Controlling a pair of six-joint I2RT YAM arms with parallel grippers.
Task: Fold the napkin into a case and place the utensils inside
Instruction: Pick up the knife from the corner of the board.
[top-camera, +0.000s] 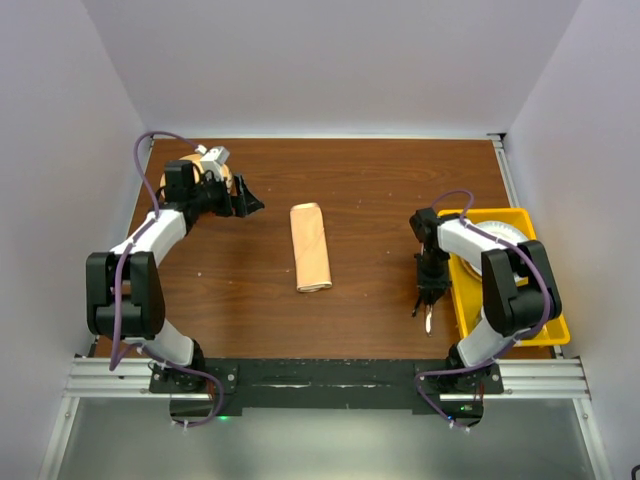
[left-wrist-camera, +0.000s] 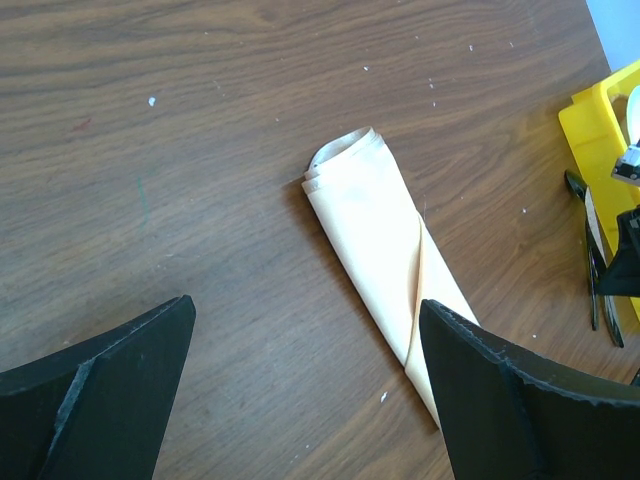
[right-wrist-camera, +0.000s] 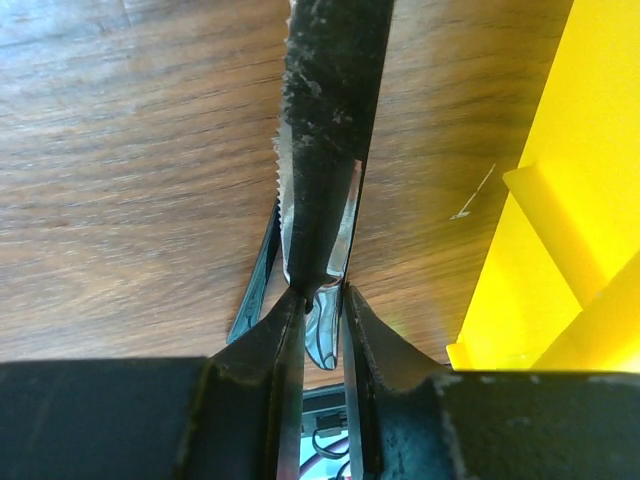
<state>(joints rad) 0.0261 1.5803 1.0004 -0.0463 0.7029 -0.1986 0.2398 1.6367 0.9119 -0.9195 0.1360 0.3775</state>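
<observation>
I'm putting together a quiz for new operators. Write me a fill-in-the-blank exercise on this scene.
1. The folded napkin lies ___ the left gripper and the right gripper.
2. The left gripper is ___, holding nothing.
3. The right gripper is shut on the ___.
4. The bin beside the right gripper is ___ in colour.

Missing words: between; open; knife; yellow.
</observation>
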